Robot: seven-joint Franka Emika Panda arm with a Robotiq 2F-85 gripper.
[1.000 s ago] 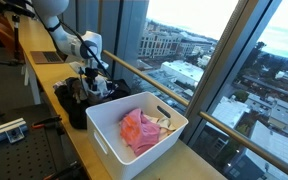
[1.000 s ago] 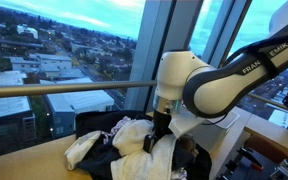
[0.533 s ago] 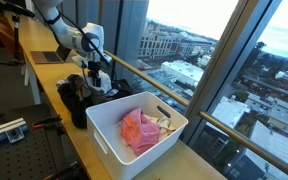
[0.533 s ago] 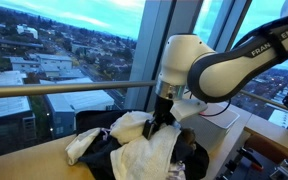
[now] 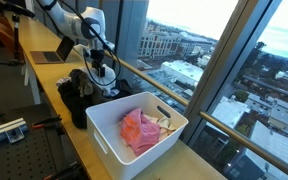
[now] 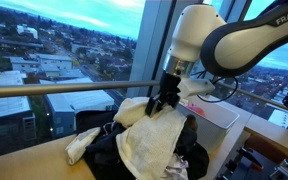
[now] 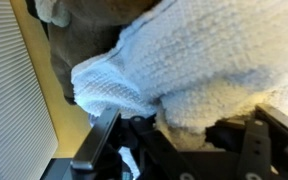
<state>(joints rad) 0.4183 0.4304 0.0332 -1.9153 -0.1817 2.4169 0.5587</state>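
Since a second ago your gripper [image 6: 165, 100] has risen, drawing the white towel [image 6: 149, 140] up off the dark clothes pile [image 6: 102, 152]. The white bin [image 5: 106, 140] and the pink cloth [image 5: 137, 131] inside it have not shifted.

Claw: clamped tight on a bunched fold at the towel's top; the wrist view confirms it.

Towel position: hanging from the claw, with its lower part draped over the pile and, by appearance, not free of it.

Judgement: the lift is partly done. Keep your pull vertical and slow, so the tail peels away without dragging dark garments along.

Clearances: the window rail [image 5: 144, 76] and the glass stand near, beyond the arm. The table [image 5: 46, 85] ends on the opposite side. The bin rim sits just beside the pile. Your open room is overhead.
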